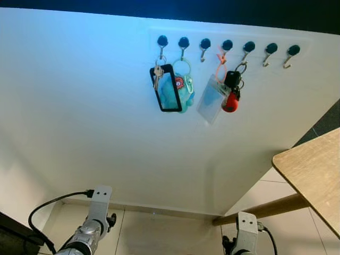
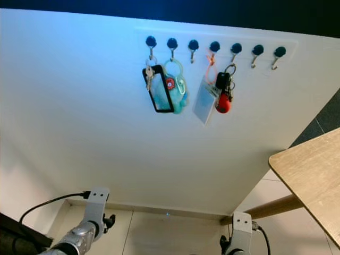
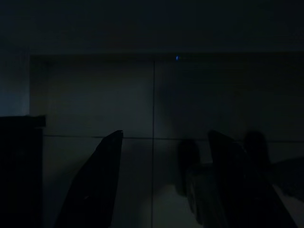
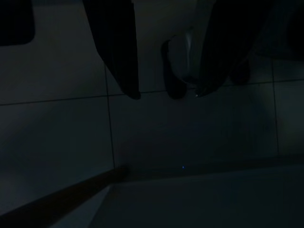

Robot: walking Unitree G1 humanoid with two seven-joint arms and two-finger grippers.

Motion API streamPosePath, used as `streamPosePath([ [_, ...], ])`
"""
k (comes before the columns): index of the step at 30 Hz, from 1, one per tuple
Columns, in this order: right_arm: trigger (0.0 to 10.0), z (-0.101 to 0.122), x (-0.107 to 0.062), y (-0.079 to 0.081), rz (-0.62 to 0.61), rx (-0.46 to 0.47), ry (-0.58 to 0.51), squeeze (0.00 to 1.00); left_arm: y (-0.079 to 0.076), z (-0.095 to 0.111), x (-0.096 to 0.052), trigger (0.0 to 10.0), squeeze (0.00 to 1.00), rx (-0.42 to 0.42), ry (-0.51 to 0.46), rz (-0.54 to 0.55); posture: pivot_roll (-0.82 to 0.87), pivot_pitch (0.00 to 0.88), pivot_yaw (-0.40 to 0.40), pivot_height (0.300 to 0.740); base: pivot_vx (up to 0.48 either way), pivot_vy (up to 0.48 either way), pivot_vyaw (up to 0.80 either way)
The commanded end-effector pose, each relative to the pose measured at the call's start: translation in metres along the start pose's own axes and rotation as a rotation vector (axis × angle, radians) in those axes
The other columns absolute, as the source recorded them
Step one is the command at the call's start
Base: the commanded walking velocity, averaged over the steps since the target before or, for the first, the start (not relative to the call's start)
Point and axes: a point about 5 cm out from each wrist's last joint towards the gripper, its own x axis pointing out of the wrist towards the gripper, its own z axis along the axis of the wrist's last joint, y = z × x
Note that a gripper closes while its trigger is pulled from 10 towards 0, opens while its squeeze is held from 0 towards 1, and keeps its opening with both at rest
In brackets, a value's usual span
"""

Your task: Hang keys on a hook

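Overhead, in the left eye view, a row of seven black-capped hooks runs along the white wall, far above both arms, which hang low by the floor. Silver keys with a black-framed tag already hang on the first hook, a teal plush charm on the second, a clear card holder on an orange loop on the fourth, and a black fob with a red charm on the fifth. The third hook and the last two look free.

From the right eye view the same scene holds: a wooden table juts in well above and outward of the right arm, and I judge it could catch that arm on any lift toward the last hooks.

Along the left wrist view, the left gripper has its two black fingers set wide apart over dim floor tiles, with nothing between them.

Likewise in the right wrist view, the right gripper stands spread and empty above dark tile.

With neither claw carrying keys, the hanging looks done; if another set comes, the free third hook seems the easier target, approached ring-first from below.
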Motion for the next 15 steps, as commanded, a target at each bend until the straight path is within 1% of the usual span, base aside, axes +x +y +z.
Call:
streamPosePath([
  [1, 10.0, 0.001, 0.000, -0.002, 0.006, -0.014, 0.013, 0.00, 0.006, -0.010, -0.002, 10.0, 0.00, 0.047, 0.029, 0.025, 0.11, 0.008, -0.060, 0.740, 0.000, 0.000, 0.00],
  [6, 10.0, 0.007, 0.003, 0.001, 0.022, -0.022, 0.001, 0.00, 0.004, -0.012, -0.003, 10.0, 0.00, 0.028, 0.036, 0.023, 0.09, 0.000, -0.057, 0.740, 0.000, 0.000, 0.00],
  [9, 10.0, 0.012, 0.004, 0.002, 0.021, -0.023, -0.012, 0.00, 0.001, -0.009, -0.002, 10.0, 0.00, 0.042, 0.025, 0.017, 0.08, 0.000, -0.049, 0.740, 0.000, 0.000, 0.00],
  [12, 10.0, 0.013, 0.004, -0.002, 0.008, -0.018, -0.019, 0.00, -0.004, -0.004, 0.000, 10.0, 0.00, 0.049, 0.020, -0.006, 0.07, 0.000, -0.059, 0.740, 0.000, 0.000, 0.00],
  [14, 10.0, 0.013, 0.004, -0.002, 0.007, -0.017, -0.018, 0.00, -0.005, -0.003, 0.000, 10.0, 0.00, 0.049, 0.019, -0.008, 0.07, 0.000, -0.059, 0.740, 0.000, 0.000, 0.00],
  [15, 10.0, 0.010, 0.003, -0.002, 0.007, -0.031, -0.009, 0.00, -0.003, 0.001, 0.001, 10.0, 0.00, -0.018, 0.003, 0.005, 0.07, 0.000, -0.065, 0.740, 0.000, 0.000, 0.00],
])
